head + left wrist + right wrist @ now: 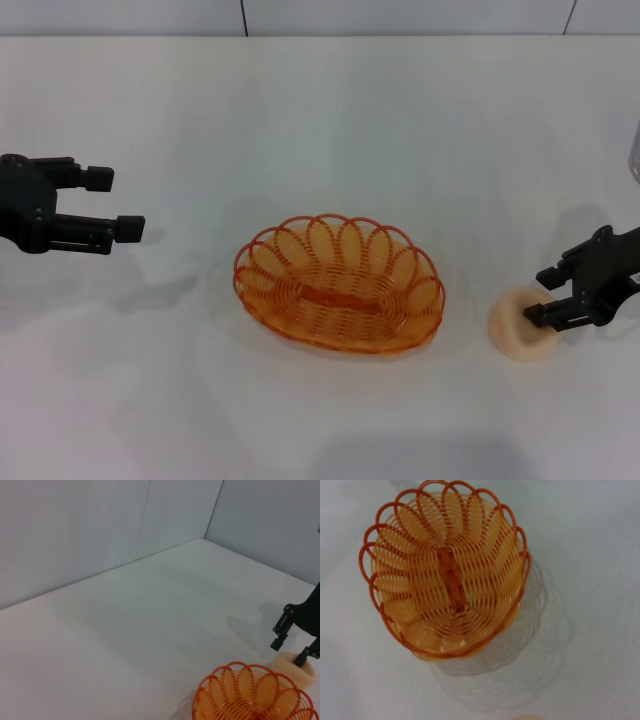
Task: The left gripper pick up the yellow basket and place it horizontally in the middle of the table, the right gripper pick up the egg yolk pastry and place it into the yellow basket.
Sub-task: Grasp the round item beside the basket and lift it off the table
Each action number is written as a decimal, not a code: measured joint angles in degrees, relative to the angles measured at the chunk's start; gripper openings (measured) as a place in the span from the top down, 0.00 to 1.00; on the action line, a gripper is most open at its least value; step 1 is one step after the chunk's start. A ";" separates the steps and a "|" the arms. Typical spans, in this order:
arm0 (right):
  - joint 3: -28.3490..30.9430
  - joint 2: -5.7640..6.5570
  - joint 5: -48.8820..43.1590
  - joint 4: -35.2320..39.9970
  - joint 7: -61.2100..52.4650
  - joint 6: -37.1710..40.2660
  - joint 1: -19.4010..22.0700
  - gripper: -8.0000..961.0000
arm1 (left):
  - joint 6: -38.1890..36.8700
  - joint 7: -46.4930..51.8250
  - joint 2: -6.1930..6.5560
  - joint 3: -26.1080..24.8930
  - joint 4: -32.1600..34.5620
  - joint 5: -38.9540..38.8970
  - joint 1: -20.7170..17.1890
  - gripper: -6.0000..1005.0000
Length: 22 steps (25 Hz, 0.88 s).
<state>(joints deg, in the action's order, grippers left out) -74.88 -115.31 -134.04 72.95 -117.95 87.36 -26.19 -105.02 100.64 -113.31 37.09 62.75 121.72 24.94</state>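
Right pincer [541, 296] straddles egg yolk pastry [522, 330], fingers apart; left pincer [114, 203] hovers wide, holding nothing.

left pincer [112, 205]: black, two-fingered | right pincer [543, 294]: black, two-fingered

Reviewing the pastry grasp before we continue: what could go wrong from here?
1. The right gripper sits open, straddling the egg yolk pastry near its edge; an off-centre close could squash it or let it slip.
2. The yellow basket has a raised looped rim; a low carry could clip it and shove the basket.
3. The left gripper hangs open, apart from the basket, so nothing steadies it.
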 joint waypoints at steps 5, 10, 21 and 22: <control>-0.08 0.00 0.00 -0.08 0.04 0.26 0.01 0.51 | 0.31 0.00 -0.09 0.00 0.00 0.00 -0.06 0.11; -0.10 0.00 0.00 -0.10 0.06 0.64 0.01 0.59 | 0.44 0.00 -0.16 0.00 0.00 0.00 -0.07 0.11; -0.10 0.00 0.00 -0.07 -0.20 1.66 -0.08 0.82 | 0.44 0.00 -0.17 0.00 0.00 0.00 -0.07 0.11; -0.10 0.00 0.01 0.04 -0.20 1.88 -0.12 0.83 | 0.44 0.00 -0.18 0.00 0.00 0.00 -0.07 0.11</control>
<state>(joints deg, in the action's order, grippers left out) -74.97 -115.31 -134.02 72.99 -118.15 89.24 -26.31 -104.59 100.64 -113.49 37.09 62.75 121.72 24.87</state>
